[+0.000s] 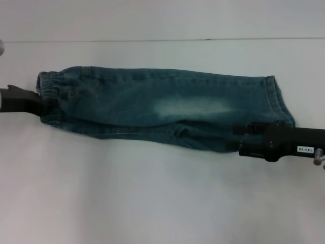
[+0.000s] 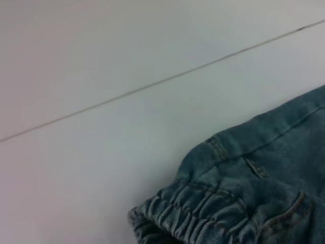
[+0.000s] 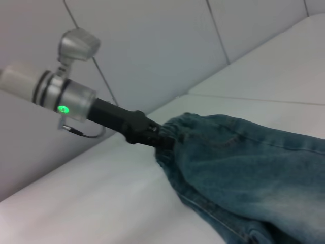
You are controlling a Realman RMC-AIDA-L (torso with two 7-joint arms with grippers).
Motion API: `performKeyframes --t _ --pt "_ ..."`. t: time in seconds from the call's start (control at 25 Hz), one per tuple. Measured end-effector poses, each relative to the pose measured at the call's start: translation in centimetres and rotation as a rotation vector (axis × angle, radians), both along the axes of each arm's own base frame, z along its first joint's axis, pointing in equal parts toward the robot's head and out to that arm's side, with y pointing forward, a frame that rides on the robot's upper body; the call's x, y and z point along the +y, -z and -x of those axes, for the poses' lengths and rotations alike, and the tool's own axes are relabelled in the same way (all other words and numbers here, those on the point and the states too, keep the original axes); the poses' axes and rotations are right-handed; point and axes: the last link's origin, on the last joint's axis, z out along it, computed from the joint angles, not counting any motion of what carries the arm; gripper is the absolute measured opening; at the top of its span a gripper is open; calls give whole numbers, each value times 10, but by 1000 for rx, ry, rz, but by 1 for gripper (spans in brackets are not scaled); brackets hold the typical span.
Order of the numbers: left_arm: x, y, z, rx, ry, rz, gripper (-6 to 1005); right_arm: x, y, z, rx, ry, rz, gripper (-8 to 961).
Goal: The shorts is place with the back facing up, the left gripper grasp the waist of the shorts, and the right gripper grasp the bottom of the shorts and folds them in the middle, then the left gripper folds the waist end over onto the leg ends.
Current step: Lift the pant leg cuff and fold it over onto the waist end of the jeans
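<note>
Shorts (image 1: 162, 109) lie folded lengthwise across the white tabletop (image 1: 152, 203), spread flat, as the left pincer (image 1: 41, 99) closes on the waist of the shorts (image 1: 51, 96) while the right pincer (image 1: 244, 136) is still open at the leg ends (image 1: 277, 101).

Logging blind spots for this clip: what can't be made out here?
- Head view: the left gripper fingertips are buried in the waist of the shorts.
- Head view: the right gripper fingers merge with dark denim at the leg ends.
- Left wrist view: own fingers out of frame.
</note>
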Motion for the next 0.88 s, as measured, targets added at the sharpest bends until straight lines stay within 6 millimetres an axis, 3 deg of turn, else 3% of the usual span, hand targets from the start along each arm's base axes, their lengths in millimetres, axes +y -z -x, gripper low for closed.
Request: performKeyframes --t 0.2,0.32,0.4,0.6,0.88 --pt "-4 -5 -5 -5 12 18 200 4 7 0 -18 15 -4 668" --pt "-6 -10 -13 -3 30 40 189 5 12 0 -29 20 0 417" --pt "-7 -15 -21 -8 48 58 182 6 16 0 -29 29 -5 369" --pt "-7 -28 -55 -26 96 106 163 13 25 3 9 29 -85 248" --pt "2 -34 -114 -61 175 159 146 42 42 -2 50 143 -469 79"
